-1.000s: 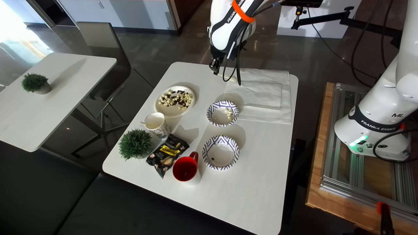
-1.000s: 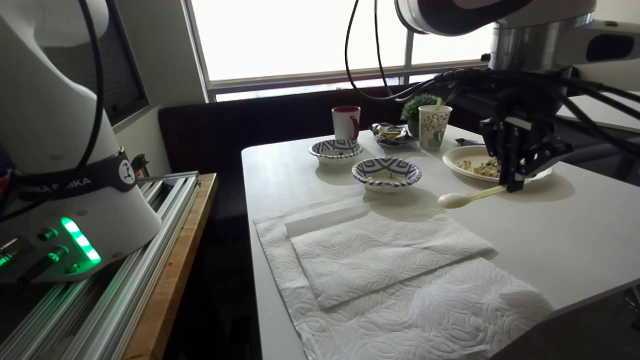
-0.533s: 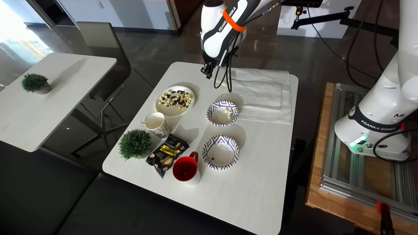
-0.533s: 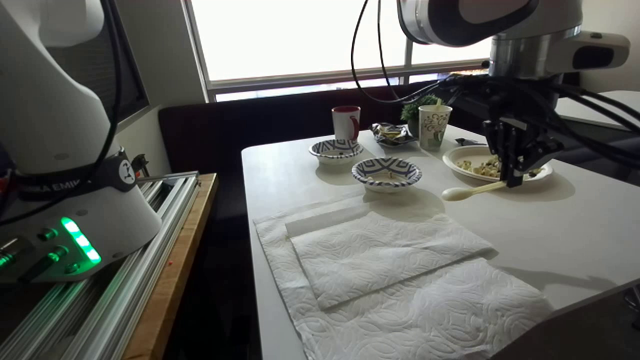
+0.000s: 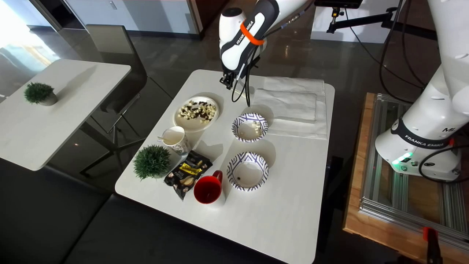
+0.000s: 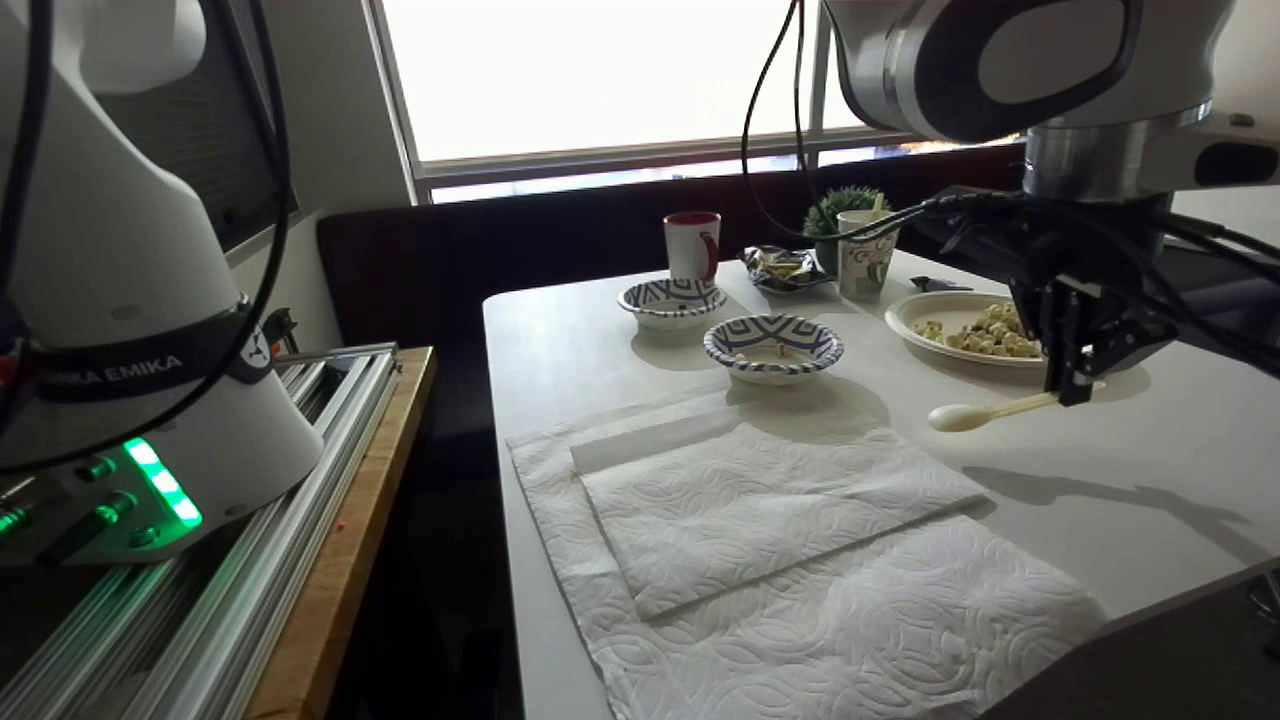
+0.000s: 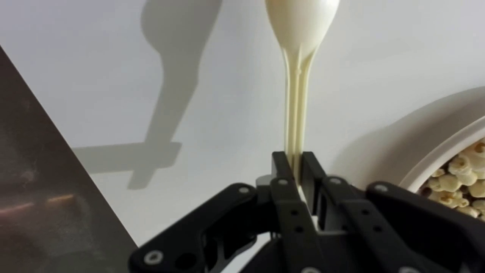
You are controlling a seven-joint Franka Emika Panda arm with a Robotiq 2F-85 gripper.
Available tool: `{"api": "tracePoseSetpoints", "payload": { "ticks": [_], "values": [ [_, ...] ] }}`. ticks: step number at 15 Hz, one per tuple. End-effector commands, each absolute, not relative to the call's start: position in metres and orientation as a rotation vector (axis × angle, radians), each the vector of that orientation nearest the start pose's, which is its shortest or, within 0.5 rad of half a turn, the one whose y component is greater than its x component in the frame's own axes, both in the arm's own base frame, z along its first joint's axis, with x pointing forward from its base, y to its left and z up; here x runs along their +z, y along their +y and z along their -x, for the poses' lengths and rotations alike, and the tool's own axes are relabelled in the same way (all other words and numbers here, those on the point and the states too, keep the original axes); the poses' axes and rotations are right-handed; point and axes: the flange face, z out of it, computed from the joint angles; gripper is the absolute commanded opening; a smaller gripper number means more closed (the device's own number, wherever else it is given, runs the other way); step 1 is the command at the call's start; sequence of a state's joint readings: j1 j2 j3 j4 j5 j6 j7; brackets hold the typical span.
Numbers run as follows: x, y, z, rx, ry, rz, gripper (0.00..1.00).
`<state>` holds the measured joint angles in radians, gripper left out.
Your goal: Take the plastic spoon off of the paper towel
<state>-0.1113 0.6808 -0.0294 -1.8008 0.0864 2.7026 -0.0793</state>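
My gripper (image 7: 294, 161) is shut on the handle of the white plastic spoon (image 7: 298, 76) in the wrist view. The spoon's bowl points away from the fingers, and the handle's end is hidden between them. In an exterior view the gripper (image 6: 1075, 392) holds the spoon (image 6: 962, 418) roughly level above the bare tabletop, with its shadow apart on the table. The white paper towel (image 6: 780, 500) lies flat, a smaller sheet on a larger one, beside the spoon. In an exterior view the gripper (image 5: 226, 82) is left of the paper towel (image 5: 293, 106); the spoon is faint there.
A plate (image 5: 180, 126) of popcorn stands near the gripper. Two patterned bowls (image 5: 234, 126) (image 5: 230, 168), a paper cup (image 5: 180, 146), a snack bag (image 5: 185, 178), a red-lined mug (image 5: 216, 200) and a plant (image 5: 152, 161) stand farther off. The table edge is close to the gripper.
My gripper has carried the spoon sideways, farther from the paper towel and towards the popcorn plate's side of the table. The grip is unchanged. The towel and dishes have not moved.
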Motion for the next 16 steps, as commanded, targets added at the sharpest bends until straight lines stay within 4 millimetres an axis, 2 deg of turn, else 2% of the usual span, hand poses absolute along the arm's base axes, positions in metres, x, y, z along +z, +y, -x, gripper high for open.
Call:
{"api": "tracePoseSetpoints", "payload": {
  "ticks": [1,5,6,7,9,12,16],
  "values": [
    [0.18,-0.101,-0.682,-0.319,0.21,3.127,0.07],
    [0.173,-0.104,-0.688,-0.304,0.2,3.136,0.07],
    [0.172,-0.105,-0.688,-0.296,0.198,3.142,0.13],
    [0.172,-0.104,-0.688,-0.281,0.196,3.14,0.38],
    [0.175,-0.101,-0.687,-0.268,0.185,3.14,0.42],
    [0.189,-0.089,-0.679,-0.26,0.182,3.132,0.64],
    [0.22,-0.07,-0.662,-0.281,0.226,3.123,0.91]
  ]
}}
